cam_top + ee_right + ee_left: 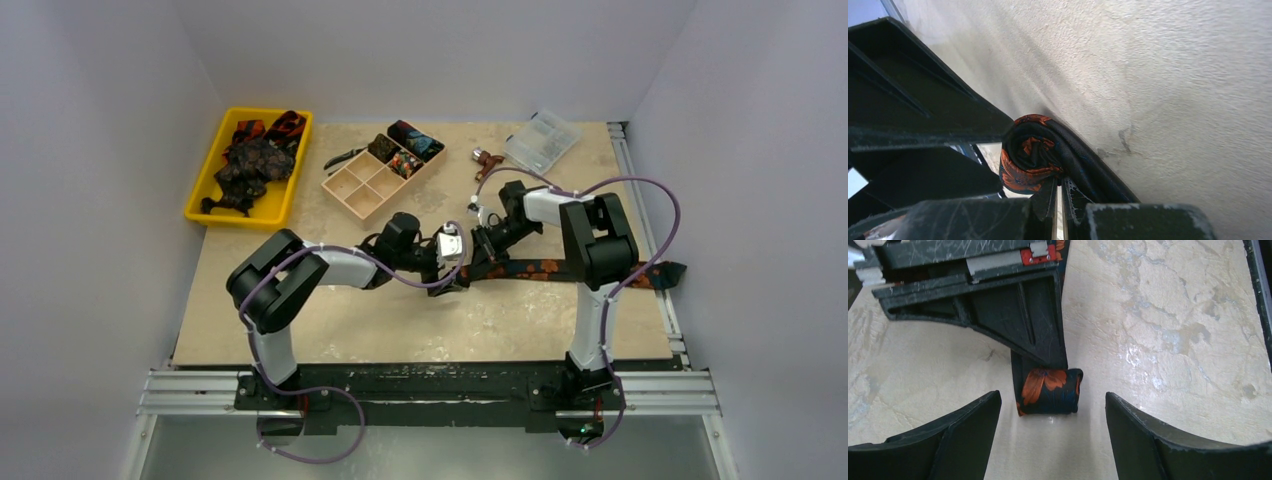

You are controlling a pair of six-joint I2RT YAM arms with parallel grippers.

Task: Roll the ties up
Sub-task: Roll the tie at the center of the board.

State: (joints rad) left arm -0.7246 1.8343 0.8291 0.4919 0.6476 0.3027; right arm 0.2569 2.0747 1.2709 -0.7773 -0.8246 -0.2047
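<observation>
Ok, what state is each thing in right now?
tie: one end rolled, rest lying flat.
right gripper: shut on the roll.
left gripper: open, either side of the roll, apart from it.
yellow bin: holds loose ties.
compartment tray: some cells filled, others empty.

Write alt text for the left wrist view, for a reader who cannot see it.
The rolled end of a dark tie with orange flowers lies on a pale marbled table, between the open fingers of the left gripper. From the top edge, the dark right gripper lies over the tie, its tip at the roll.
</observation>
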